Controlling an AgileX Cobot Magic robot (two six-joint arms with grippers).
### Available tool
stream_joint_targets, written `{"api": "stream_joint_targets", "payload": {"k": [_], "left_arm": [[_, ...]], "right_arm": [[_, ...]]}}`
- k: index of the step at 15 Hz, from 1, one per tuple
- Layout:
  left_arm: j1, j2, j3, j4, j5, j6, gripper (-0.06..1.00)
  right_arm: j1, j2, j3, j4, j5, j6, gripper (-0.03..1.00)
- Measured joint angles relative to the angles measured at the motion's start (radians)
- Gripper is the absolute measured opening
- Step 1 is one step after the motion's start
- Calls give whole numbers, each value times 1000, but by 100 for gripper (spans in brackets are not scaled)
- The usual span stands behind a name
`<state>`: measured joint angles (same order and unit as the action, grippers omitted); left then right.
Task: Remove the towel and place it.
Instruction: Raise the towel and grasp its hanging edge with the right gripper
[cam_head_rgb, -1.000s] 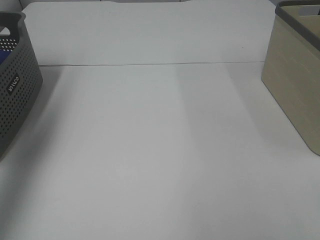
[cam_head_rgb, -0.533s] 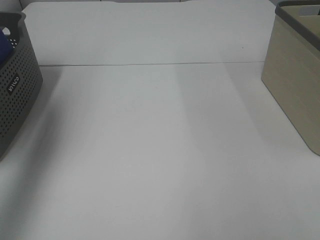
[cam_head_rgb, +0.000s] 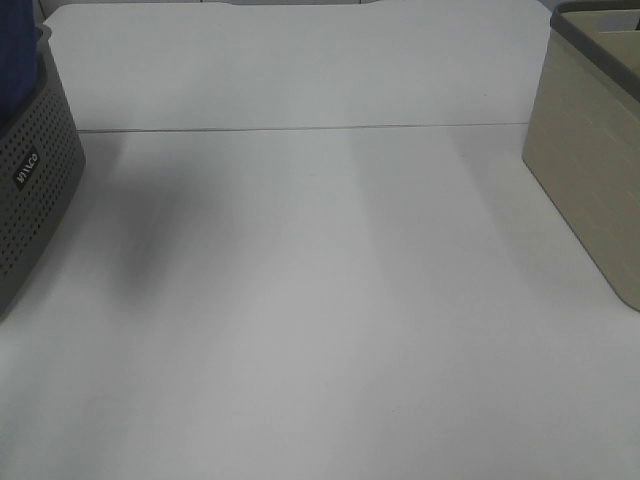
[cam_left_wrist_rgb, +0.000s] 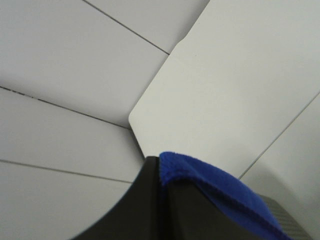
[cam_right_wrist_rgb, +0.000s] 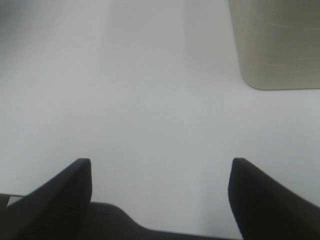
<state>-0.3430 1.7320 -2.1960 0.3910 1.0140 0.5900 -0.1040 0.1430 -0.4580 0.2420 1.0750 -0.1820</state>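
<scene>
A grey perforated basket (cam_head_rgb: 30, 190) stands on a white table (cam_head_rgb: 320, 300), and a beige basket (cam_head_rgb: 590, 170) stands well apart from it across the open tabletop. A thin seam (cam_head_rgb: 300, 128) crosses the table beyond the grey basket, and grey floor tiles (cam_left_wrist_rgb: 60, 65) show past the table's rounded corner. The blue towel (cam_head_rgb: 15, 60) rises above the grey basket's rim, a fold clamped in the closed left gripper (cam_left_wrist_rgb: 159, 172); too little shows to tell its long axis. The right gripper (cam_right_wrist_rgb: 160, 167) hovers over the table, away from the grey basket, fingers spread wide.
</scene>
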Motion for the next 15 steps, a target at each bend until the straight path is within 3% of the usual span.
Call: {"api": "stream_joint_targets", "payload": {"k": [2, 3, 5, 8, 9, 11, 13, 15], "left_arm": [[-66, 66, -66, 1, 32, -7, 0], [-114, 105, -78, 0, 39, -7, 0], [-150, 127, -78, -1, 39, -7, 0], [-186, 138, -78, -2, 39, -10, 0], [-192, 138, -78, -2, 39, -10, 0], [-213, 138, -80, -2, 35, -10, 0], [-234, 138, -80, -2, 34, -1, 0], [-260, 138, -80, -2, 34, 10, 0]], "right_arm": [[0, 63, -8, 73, -77, -55, 75], [0, 156, -9, 194, -233, -128, 75], [0, 267, -9, 310, -382, -242, 75], [0, 504, -9, 614, -531, -572, 75], [0, 540, -9, 675, -542, -655, 75], [0, 726, -12, 1016, -531, -1028, 75], [0, 893, -20, 1343, -447, -1420, 75], [0, 1111, -74, 1474, -293, -1682, 75]]}}
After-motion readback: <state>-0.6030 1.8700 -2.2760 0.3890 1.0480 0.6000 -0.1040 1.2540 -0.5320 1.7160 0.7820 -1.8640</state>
